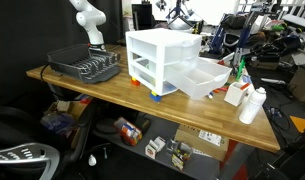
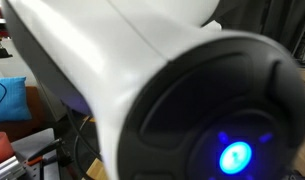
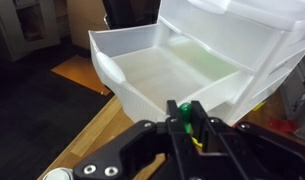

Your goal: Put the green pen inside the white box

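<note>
Wrist view has the claw (image 3: 185, 120) clamped on the pen (image 3: 184, 108). The dark fingers (image 3: 199, 124) are squeezed in from both sides, and only a short green stub pokes out between them, the rest being hidden by the claw body. So the pen is in the grip and not in the box (image 3: 117, 75) yet. The box is right ahead of the claw, open side up and looking empty, with its near wall running just past the fingertips. I can't tell if the pen tip is already over the inside or just short of the rim. Ahead and to the right of the claw is the cabinet (image 3: 257, 35), touching or nearly touching the box's far side. Under the claw and off to its left is the wooden table (image 3: 92, 140), with darker floor beyond its edge. In an exterior view you get the whole table (image 1: 112, 92): the cabinet (image 1: 157, 55) in the middle, the box just beside it, a dark dish rack (image 1: 84, 66) at one end and a white bottle at the other. A white arm (image 1: 88, 25) shows behind the rack, but I can't pick out the claw there. The remaining exterior view is basically all arm (image 2: 92, 60), a blurry white casing with a blue light (image 2: 235, 157).
</note>
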### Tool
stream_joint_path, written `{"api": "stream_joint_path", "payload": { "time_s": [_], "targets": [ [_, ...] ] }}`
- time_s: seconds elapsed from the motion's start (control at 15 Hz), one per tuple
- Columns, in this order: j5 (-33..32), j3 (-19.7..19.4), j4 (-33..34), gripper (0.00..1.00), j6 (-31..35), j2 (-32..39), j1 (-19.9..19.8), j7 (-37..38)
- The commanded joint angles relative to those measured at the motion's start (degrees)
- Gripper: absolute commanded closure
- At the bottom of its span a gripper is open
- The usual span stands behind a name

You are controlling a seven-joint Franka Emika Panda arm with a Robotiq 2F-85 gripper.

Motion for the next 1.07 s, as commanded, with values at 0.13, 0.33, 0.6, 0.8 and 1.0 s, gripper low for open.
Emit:
{"api": "stream_joint_path", "payload": {
  "time_s": [0.13,0.33,0.6,0.8,1.0],
  "targets": [
    [-0.67,-0.98,0.54,0.96,-1.75,1.25,1.5,0.75],
    [-0.86,-1.3,0.41,0.96,-0.95,2.07,1.69,1.54],
    [-0.11,-2.21,0.7,0.96,0.18,3.71,1.61,1.61],
    [1.56,-2.79,1.8,0.96,0.93,5.46,1.43,0.98],
    [2.39,-2.67,4.33,0.96,0.3,8.91,1.49,1.23]
  ]
}}
